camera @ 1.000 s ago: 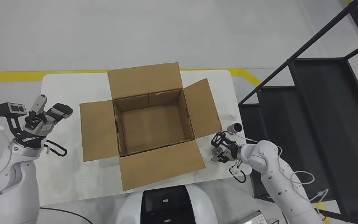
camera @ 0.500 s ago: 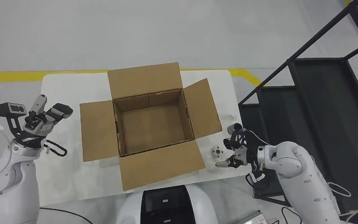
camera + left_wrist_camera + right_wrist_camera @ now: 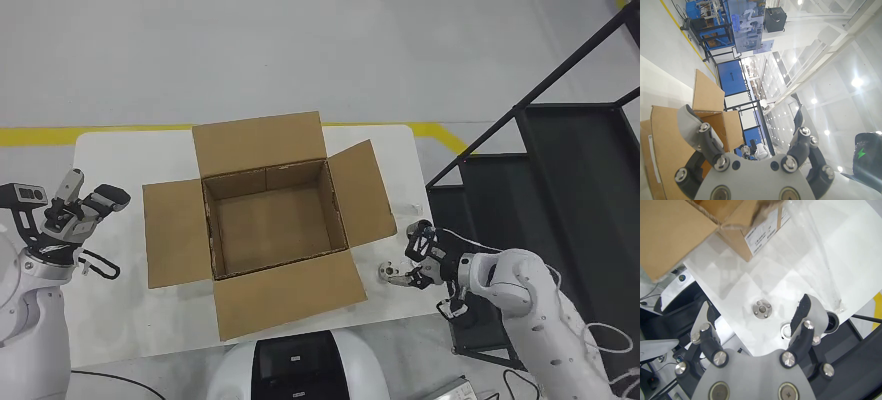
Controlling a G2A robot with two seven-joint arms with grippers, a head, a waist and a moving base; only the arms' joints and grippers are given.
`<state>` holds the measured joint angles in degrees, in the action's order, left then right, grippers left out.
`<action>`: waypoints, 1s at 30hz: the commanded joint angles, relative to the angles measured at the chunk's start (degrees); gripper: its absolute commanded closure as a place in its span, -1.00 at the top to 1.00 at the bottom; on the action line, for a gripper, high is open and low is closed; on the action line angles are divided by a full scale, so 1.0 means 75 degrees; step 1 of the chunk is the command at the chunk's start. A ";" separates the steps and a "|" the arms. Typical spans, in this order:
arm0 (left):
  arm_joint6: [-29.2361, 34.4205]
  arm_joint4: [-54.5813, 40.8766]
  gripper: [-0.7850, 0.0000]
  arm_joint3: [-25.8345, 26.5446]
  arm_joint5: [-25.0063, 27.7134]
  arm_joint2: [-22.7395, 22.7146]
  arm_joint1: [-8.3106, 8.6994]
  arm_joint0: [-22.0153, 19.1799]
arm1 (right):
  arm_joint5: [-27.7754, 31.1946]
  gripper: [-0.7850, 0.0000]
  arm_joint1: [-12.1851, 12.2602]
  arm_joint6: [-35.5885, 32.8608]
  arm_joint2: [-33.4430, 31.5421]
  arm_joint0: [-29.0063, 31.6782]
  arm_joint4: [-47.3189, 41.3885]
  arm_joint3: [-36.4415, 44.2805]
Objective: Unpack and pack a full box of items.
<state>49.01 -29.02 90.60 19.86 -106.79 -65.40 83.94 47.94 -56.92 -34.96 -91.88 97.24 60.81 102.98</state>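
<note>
An open, empty cardboard box (image 3: 258,145) stands in the middle of the white table (image 3: 110,300), all flaps spread out. A small round metal disc (image 3: 385,270) with bolt holes lies on the table by the box's right front corner. My right gripper (image 3: 408,258) hovers open just right of the disc; in the right wrist view the disc (image 3: 762,309) lies between the spread fingers of the gripper (image 3: 755,313). My left gripper (image 3: 92,192) is open and holds nothing at the table's left edge; in the left wrist view that gripper (image 3: 742,115) points upward beside the box (image 3: 668,136).
A small dark cylinder (image 3: 831,321) and a metal ring (image 3: 784,331) sit at the table's right edge behind one right finger. A box flap (image 3: 668,228) overhangs near the disc. Black metal stairs (image 3: 560,170) stand right of the table.
The right gripper drew back to the right from the metal disc on the table, then edged toward it again. The left arm has not moved.
</note>
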 commanded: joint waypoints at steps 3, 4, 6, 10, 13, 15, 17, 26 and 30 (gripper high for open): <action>0.0000 0.0000 1.00 0.0000 0.0000 0.0000 0.0000 0.0000 | -0.0157 1.00 -0.0025 0.0425 0.0583 -0.0167 0.1225 -0.0318; 0.0000 0.0000 1.00 0.0000 0.0000 0.0000 0.0000 0.0000 | -0.0185 1.00 -0.0028 0.0491 0.0684 -0.0240 0.1391 -0.0398; 0.0000 0.0000 1.00 0.0000 0.0000 0.0000 0.0000 0.0000 | -0.0266 1.00 -0.0035 0.0633 0.0840 -0.0381 0.1651 -0.0572; 0.0000 0.0000 1.00 0.0000 0.0000 0.0000 0.0000 0.0000 | -0.0306 1.00 -0.0035 0.0689 0.0932 -0.0503 0.1842 -0.0702; 0.0000 0.0000 1.00 0.0000 0.0000 0.0000 0.0000 0.0000 | -0.0306 1.00 -0.0035 0.0689 0.0932 -0.0503 0.1842 -0.0702; 0.0000 0.0000 1.00 0.0000 0.0000 0.0000 0.0000 0.0000 | -0.0306 1.00 -0.0035 0.0689 0.0932 -0.0503 0.1842 -0.0702; 0.0000 0.0000 1.00 0.0000 0.0000 0.0000 0.0000 0.0000 | -0.0306 1.00 -0.0035 0.0689 0.0932 -0.0503 0.1842 -0.0702; 0.0000 0.0000 1.00 0.0000 0.0000 0.0000 0.0000 0.0000 | -0.0306 1.00 -0.0035 0.0689 0.0932 -0.0503 0.1842 -0.0702; 0.0000 0.0000 1.00 0.0000 0.0000 0.0000 0.0000 0.0000 | -0.0306 1.00 -0.0035 0.0689 0.0932 -0.0503 0.1842 -0.0702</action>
<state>49.01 -29.02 90.60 19.86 -106.79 -65.40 83.94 45.64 -57.19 -29.80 -84.89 93.47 74.62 97.72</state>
